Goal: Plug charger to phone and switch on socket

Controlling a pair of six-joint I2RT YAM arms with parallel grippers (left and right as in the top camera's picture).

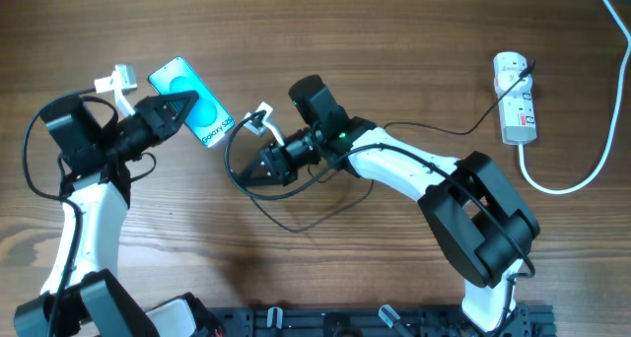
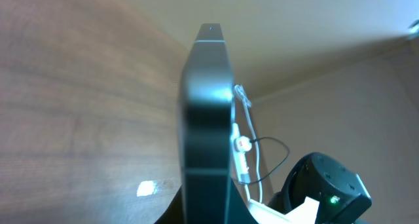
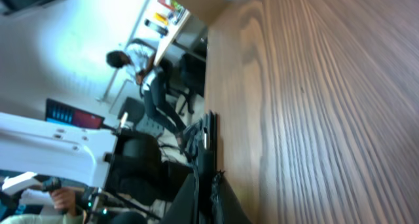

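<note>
While the left gripper [image 1: 190,103] is clamped on the phone [image 1: 181,80], that phone sits tilted between its jaws. The cyan screen faces up beyond the fingertips, and the white band points toward the right gripper [image 1: 245,176]. From the left wrist, the phone [image 2: 206,119] shows edge-on as a dark slab standing straight out from the jaws. The wooden table [image 2: 78,119] lies to one side of it and the right arm [image 2: 324,188] to the other.

The right gripper's jaws are shut, and their tips aim toward the left arm's side, close to the phone's white end but apart from it. The charger [image 1: 293,229] trails as a thin black line in a loop on the table behind and beside these jaws and runs up to their tips. Whether its connector is pinched there I cannot tell. In the right wrist view the fingers [image 3: 200,185] meet in a narrow dark wedge, with bare table [image 3: 327,119] just beside them, and no connector tip can be made out.

Well behind the right gripper, past its elbow, lies the socket [image 1: 518,105]. The charger's white plug [image 1: 525,71] is seated in the end of it. A white lead [image 1: 572,184] curls away from the socket's other end toward the table edge. The switch's position is too small to read.
</note>
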